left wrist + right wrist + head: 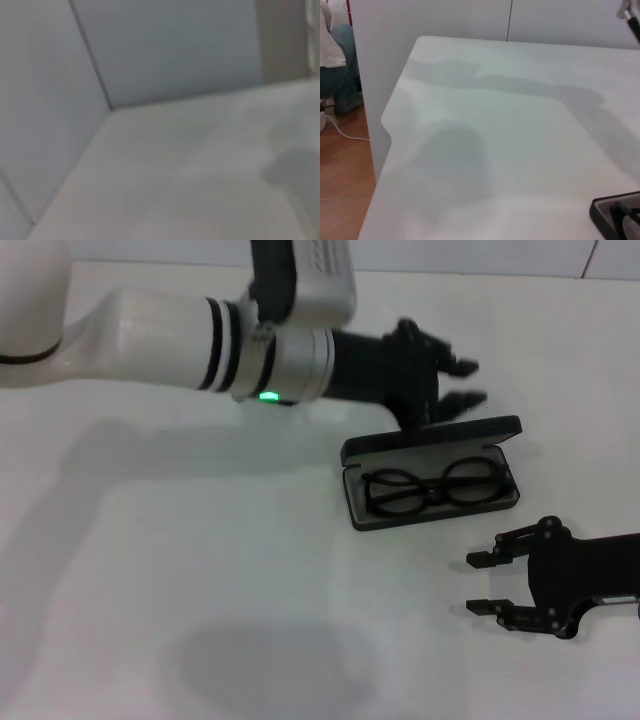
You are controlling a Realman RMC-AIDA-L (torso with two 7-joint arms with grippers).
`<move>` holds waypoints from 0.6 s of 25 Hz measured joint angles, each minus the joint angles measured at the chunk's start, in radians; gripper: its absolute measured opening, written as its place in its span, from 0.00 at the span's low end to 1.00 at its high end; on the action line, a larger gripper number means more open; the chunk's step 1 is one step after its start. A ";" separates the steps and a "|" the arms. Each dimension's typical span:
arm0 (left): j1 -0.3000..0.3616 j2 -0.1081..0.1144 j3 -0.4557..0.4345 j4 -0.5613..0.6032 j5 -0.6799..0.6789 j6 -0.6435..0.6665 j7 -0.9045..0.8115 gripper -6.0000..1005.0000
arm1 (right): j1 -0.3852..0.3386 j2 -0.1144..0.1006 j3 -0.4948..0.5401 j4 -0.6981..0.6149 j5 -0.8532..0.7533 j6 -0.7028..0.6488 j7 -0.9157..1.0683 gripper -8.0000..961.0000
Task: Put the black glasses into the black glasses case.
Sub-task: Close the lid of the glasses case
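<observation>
The black glasses case (360, 508) lies open on the white table, right of centre in the head view, its lid (430, 436) raised at the far side. The black glasses (437, 488) lie inside it on the grey lining. My left gripper (468, 382) is open, just behind the raised lid, its lower finger close to the lid's edge. My right gripper (478, 583) is open and empty, resting low at the front right, a little in front of the case. A corner of the case shows in the right wrist view (612, 209).
The white table (200, 570) stretches wide to the left and front of the case. Its left edge and a notch show in the right wrist view (387, 125), with a wooden floor below. White walls stand behind the table.
</observation>
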 joint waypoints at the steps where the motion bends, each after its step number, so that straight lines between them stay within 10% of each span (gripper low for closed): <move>1: 0.000 0.000 -0.003 -0.003 -0.003 -0.016 -0.016 0.31 | 0.001 0.000 -0.001 0.000 0.000 0.000 0.000 0.46; 15: -0.034 -0.002 0.101 -0.105 0.058 -0.124 -0.087 0.32 | 0.008 0.003 -0.007 0.002 0.000 0.002 0.000 0.46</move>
